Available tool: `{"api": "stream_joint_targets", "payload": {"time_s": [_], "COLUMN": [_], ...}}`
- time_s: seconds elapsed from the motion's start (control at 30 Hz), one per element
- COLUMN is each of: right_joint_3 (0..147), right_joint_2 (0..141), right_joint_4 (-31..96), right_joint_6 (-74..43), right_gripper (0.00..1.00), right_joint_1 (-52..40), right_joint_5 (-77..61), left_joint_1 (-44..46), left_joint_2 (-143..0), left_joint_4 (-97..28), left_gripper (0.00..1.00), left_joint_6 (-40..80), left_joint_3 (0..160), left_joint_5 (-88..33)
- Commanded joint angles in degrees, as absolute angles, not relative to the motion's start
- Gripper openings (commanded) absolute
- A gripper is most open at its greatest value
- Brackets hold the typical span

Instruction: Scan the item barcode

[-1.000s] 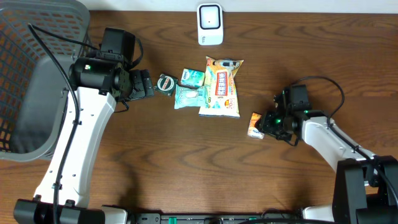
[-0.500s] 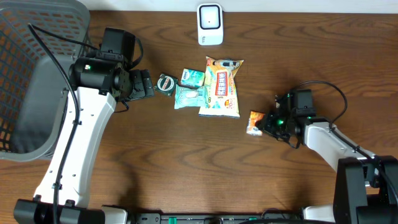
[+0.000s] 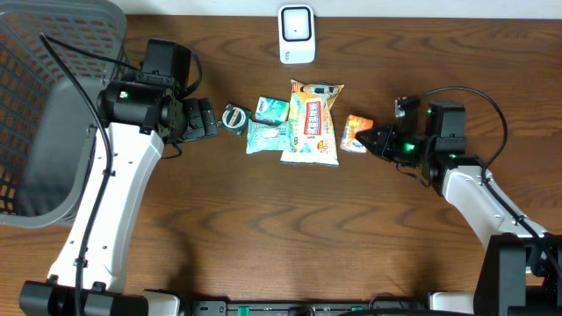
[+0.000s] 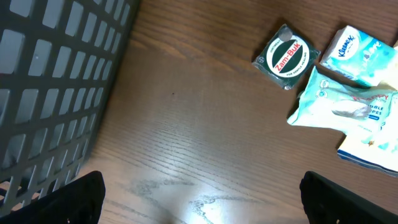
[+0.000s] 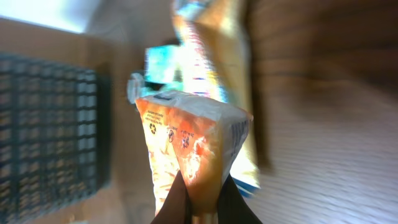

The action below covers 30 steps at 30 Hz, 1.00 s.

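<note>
Overhead, right tool (image 3: 369, 140) pinching orange packet (image 3: 355, 133), wrist view shows recycling mark (image 5: 153, 130)

The basket (image 3: 53, 114) stands at the table's (image 3: 263, 228) 9 o'clock edge, the scanner (image 3: 297, 35) at 12 o'clock. Centre cluster: square green pack at 9 o'clock of the tissue pack (image 3: 272, 109); wipes pack (image 3: 269, 136) touching at its 6 o'clock; snack bag (image 3: 313, 123) at its 3 o'clock. The small packet (image 3: 355, 133) sits just beside the bag's 3 o'clock side, in the right gripper (image 3: 370, 138).
</note>
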<state>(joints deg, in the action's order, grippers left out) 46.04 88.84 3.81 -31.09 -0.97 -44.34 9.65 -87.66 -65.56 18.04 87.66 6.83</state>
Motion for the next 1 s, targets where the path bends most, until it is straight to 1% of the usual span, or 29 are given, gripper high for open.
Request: {"api": "stream_joint_targets", "payload": {"time_s": [0.0,0.1,0.23,0.37,0.57,0.67,0.97], "right_joint_3": [46.98,46.98,46.98,46.98,46.98,46.96,46.96], "right_joint_2": [87.99,87.99,87.99,87.99,87.99,87.99,88.12], "right_joint_4": [-1.63,-9.08,-19.31,-26.74,-36.75,-38.92,-39.05], "right_joint_6": [-31.48,-32.14,-36.27,-41.60,-46.59,-47.59,-47.53], "right_gripper": [0.01,0.01,0.01,0.01,0.01,0.01,0.01], "right_joint_1": [-0.82,-0.82,-0.84,-0.84,-0.73,-0.73,-0.67], "right_joint_5": [-56.12,-62.70,-69.45,-72.18,-76.25,-77.78,-78.85], "left_joint_1": [9.54,9.54,9.54,9.54,9.54,9.54,9.54], "left_joint_2": [-87.57,-87.57,-87.57,-87.57,-87.57,-87.57,-87.57], "left_joint_4": [-65.69,-65.71,-65.71,-65.69,-65.69,-65.69,-65.69], "left_gripper": [0.98,0.99,0.99,0.99,0.99,0.99,0.99], "left_joint_6": [18.33,18.33,18.33,18.33,18.33,18.33,18.33], "left_joint_3": [87.59,87.59,87.59,87.59,87.59,87.59,87.59], "left_joint_5": [7.77,7.77,7.77,7.77,7.77,7.77,7.77]}}
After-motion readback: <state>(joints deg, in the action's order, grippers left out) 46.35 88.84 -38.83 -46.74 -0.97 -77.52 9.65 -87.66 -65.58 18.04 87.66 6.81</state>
